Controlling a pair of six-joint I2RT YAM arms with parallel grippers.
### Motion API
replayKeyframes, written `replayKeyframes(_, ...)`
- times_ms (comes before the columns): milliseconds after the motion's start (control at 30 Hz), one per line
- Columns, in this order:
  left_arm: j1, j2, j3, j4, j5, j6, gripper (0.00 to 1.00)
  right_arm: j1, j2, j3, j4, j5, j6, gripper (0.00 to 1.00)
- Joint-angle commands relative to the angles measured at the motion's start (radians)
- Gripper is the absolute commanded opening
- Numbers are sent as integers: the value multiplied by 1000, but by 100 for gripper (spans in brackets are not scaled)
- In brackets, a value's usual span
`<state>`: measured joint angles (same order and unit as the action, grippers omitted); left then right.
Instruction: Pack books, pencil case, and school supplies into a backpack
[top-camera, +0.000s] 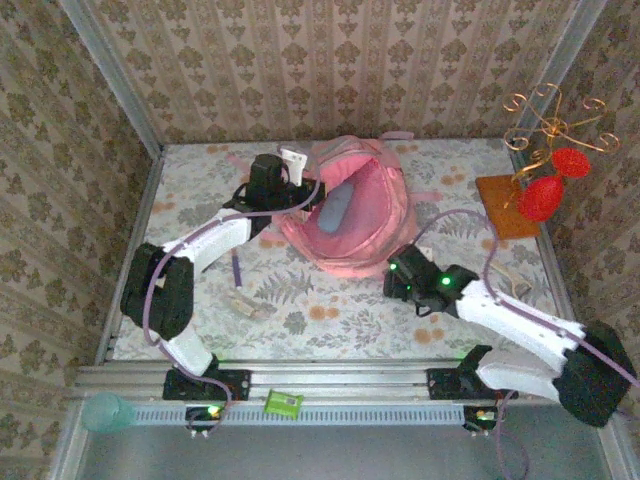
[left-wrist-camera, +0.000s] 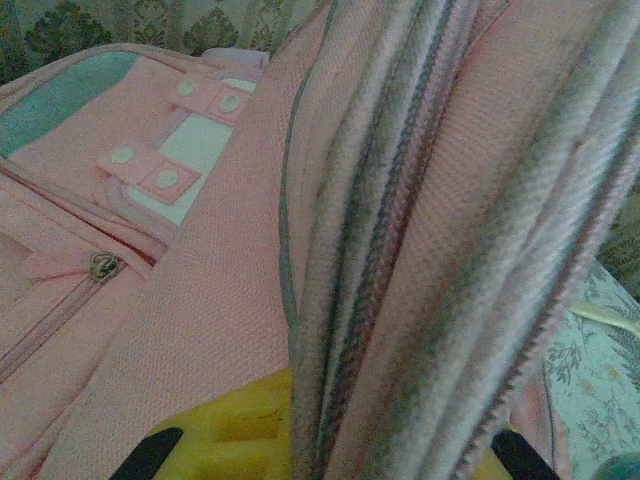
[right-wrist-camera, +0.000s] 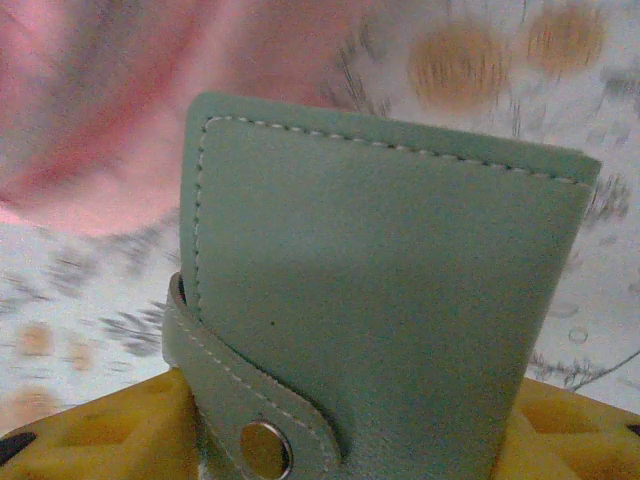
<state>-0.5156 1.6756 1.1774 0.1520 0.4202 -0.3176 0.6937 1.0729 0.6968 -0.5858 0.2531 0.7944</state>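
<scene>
Your left pincer (top-camera: 290, 165) is clamping the zipper rim of the one pink backpack (top-camera: 370, 235) mid-tabletop (top-camera: 330, 320). Your right pincer (top-camera: 398, 275) is gripping one green snap case (right-wrist-camera: 390, 270) just beside it, and one purple pen (top-camera: 237, 268) is lying nearby.

The left arm (top-camera: 215, 240) rises from its base, folds at a dark elbow, then stretches forward and to the right. Its left pincer (top-camera: 297, 188) sits at the left rim of the backpack (top-camera: 385, 215). Seen from the wrist, the yellow fingers are closed on the pink cloth. The right arm (top-camera: 520, 315) doubles back from its far-right elbow and reaches left, low. The right pincer (top-camera: 398, 276) clamps a green pencil case (right-wrist-camera: 380, 280) upright.
</scene>
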Motion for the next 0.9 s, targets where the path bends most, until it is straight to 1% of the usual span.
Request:
replayKeyframes(0,-1,-36,29,69,58,19,0,-14,-24,80,85,16,-90,60)
replayKeyframes(133,-1,-41,28,83,102,28,0,-94,166,218,239,-132,-126,63)
replayKeyframes(167,0,-44,33,81,115,28,0,-112,217,249,283,-155,-131,66)
replayKeyframes(233,2,-51,54,59,137,28,0,-133,309,340,317,-149,-149,68)
replayKeyframes(267,2,-55,64,45,148,29,0,-148,388,397,313,-150,-151,68)
replayKeyframes(367,3,-62,82,41,164,34,0,-179,560,541,310,-144,-150,70)
replayKeyframes(433,6,-63,96,38,166,34,0,-191,656,614,315,-96,-142,70)
replayKeyframes(467,7,-62,104,39,168,28,0,-201,700,648,324,-92,-139,72)
replayKeyframes(533,12,-61,116,40,175,14,0,-222,760,693,349,-99,-125,80)
replayKeyframes(600,15,-62,124,38,180,10,0,-232,773,698,391,-130,-130,84)
replayKeyframes(733,17,-67,119,33,175,17,0,-219,666,609,409,-118,-206,90)
replayKeyframes(800,17,-69,117,32,175,18,0,-217,598,536,405,-126,-216,91)
replayKeyframes(867,17,-68,117,32,169,16,0,-206,532,449,415,-160,-206,86)
